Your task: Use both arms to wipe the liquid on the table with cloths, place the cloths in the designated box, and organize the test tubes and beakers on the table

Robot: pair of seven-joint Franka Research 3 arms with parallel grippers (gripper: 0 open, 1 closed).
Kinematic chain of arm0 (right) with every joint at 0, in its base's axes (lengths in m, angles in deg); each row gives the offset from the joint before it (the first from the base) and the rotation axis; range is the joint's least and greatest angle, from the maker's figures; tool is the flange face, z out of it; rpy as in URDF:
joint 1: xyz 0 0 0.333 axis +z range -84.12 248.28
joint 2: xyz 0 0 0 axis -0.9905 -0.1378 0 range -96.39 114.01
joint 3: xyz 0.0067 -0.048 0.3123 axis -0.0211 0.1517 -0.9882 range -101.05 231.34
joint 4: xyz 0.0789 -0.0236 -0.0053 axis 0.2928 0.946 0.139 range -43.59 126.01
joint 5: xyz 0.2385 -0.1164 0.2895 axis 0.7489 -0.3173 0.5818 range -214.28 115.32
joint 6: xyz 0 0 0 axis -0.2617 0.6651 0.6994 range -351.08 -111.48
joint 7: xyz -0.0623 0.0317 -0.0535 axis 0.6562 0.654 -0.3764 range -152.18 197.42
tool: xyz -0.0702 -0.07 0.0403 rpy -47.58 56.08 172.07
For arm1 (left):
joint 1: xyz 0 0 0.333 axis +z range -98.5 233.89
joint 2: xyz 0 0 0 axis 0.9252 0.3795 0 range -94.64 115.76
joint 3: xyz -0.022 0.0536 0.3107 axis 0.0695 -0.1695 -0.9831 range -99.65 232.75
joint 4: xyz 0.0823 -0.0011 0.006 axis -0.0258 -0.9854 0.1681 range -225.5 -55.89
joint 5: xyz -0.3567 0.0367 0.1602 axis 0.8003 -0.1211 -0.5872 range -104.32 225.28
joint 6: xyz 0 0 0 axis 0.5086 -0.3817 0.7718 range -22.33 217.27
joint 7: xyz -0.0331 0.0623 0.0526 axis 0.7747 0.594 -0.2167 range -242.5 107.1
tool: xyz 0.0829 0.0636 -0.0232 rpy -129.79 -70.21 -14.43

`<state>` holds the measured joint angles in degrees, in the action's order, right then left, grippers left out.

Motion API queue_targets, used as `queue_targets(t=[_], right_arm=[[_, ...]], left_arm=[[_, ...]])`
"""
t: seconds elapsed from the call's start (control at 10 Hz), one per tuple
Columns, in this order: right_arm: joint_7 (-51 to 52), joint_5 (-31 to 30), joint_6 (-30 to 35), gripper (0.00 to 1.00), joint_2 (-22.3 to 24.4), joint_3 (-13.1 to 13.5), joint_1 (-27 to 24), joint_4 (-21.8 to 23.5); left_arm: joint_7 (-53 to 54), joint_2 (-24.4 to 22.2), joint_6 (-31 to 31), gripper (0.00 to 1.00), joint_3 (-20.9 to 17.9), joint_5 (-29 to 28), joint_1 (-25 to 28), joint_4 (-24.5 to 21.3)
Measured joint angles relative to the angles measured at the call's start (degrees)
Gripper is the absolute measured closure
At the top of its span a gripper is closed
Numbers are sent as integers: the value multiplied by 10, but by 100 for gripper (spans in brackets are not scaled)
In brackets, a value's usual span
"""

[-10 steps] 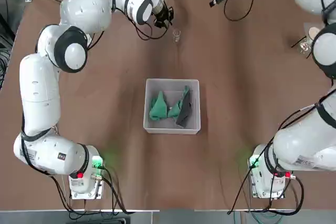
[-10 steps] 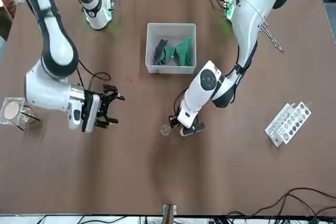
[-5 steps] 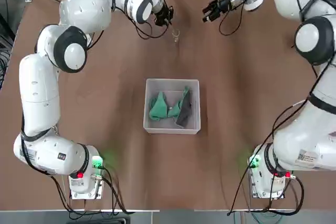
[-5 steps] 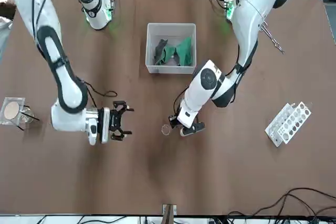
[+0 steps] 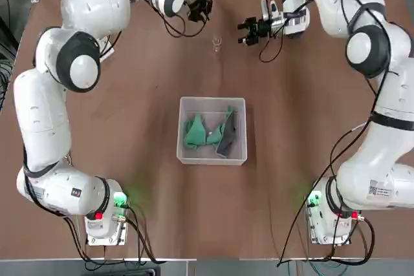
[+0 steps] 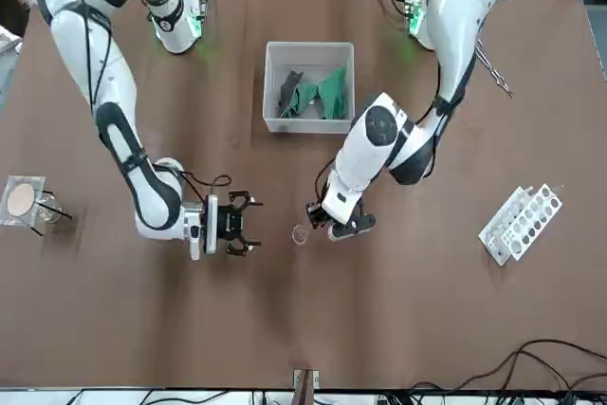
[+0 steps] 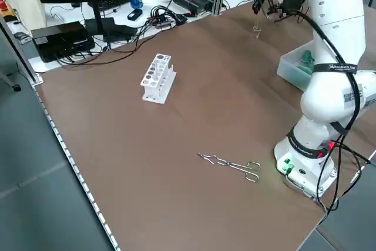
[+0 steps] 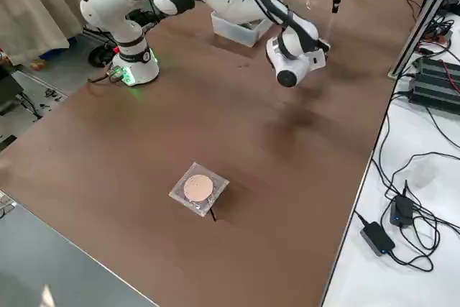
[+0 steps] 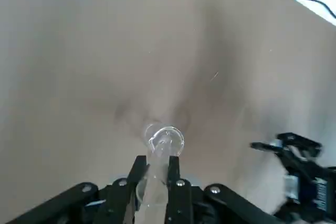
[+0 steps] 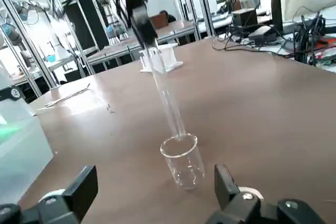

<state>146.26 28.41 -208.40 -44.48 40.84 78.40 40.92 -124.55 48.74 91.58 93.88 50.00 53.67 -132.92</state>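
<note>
My left gripper (image 5: 199,10) (image 9: 156,163) is shut on a clear test tube (image 9: 155,176) (image 10: 167,95). The tube slants down, with its lower end at the mouth of a small glass beaker (image 5: 217,44) (image 6: 300,233) (image 10: 182,161) at the far middle of the table (image 5: 116,159). My right gripper (image 5: 244,32) (image 6: 245,225) (image 10: 153,177) is open, level with the beaker and close beside it, holding nothing. Both teal and dark grey cloths (image 5: 207,134) (image 6: 318,92) lie in the designated box (image 5: 212,99) at the table's centre. I see no liquid.
A white test tube rack (image 6: 520,223) (image 7: 157,77) lies on my left side of the table, with metal tongs (image 7: 232,164) nearer my left base. A wire gauze on a tripod stands over a glass burner at the far right.
My right arm has swung in from the far right edge, bringing its open gripper up beside the beaker. The left gripper has stayed by the beaker.
</note>
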Motion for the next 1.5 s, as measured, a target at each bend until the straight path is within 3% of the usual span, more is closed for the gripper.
queue_targets(t=[0.3,0.5,0.7,0.9,1.1,1.3,1.5], right_arm=[[83,88,1,1,-58,5,46,-34],[120,141,0,1,-82,43,94,-68],[156,155,-4,1,-94,72,125,-105],[205,162,-4,1,-103,76,133,-126],[222,166,-2,1,-105,77,143,-129],[228,168,-3,1,-108,78,151,-130],[243,169,-11,1,-112,79,152,-134]], left_arm=[[0,-71,-86,79,-36,0,6,1],[0,-113,-179,79,-83,0,7,0],[7,-149,-271,79,-135,-1,9,-5],[21,-188,-286,79,-176,-3,33,-45],[36,-232,-285,79,-192,-3,84,-102],[42,-268,-267,79,-247,-4,97,-149],[44,-300,-201,79,-319,-4,96,-209]])
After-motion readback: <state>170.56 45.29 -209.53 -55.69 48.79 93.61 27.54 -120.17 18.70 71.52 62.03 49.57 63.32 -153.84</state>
